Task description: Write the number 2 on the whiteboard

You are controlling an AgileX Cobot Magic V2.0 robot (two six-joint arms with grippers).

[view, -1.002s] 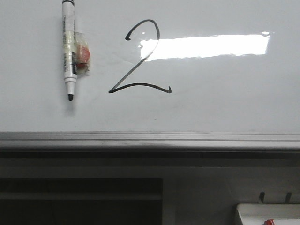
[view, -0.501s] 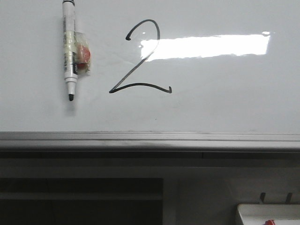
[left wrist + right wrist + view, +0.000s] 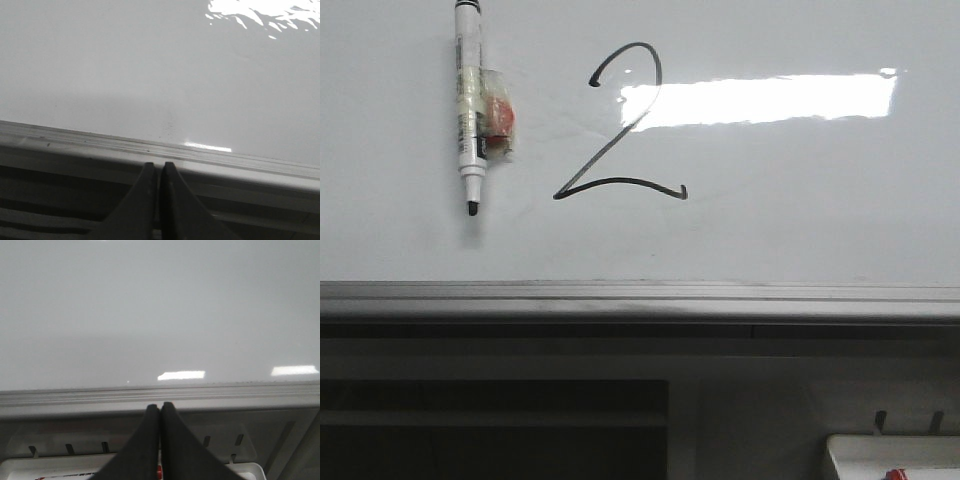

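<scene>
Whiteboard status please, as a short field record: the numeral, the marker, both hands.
whiteboard: glossy white, bright rectangular reflection, grey rail along the bottom
number 2: complete in thin black line, hook top, diagonal, wavy base
marker: stuck upright on the board left of the numeral, tip down, uncapped
left hand: shut, holding nothing, low by the rail
right hand: shut, holding nothing, low by the rail
white tray: below the board at lower right

I see the marker (image 3: pixel 470 108), upper left of the front frame, sitting in the same spot on the whiteboard (image 3: pixel 800 220) as a second ago.
</scene>
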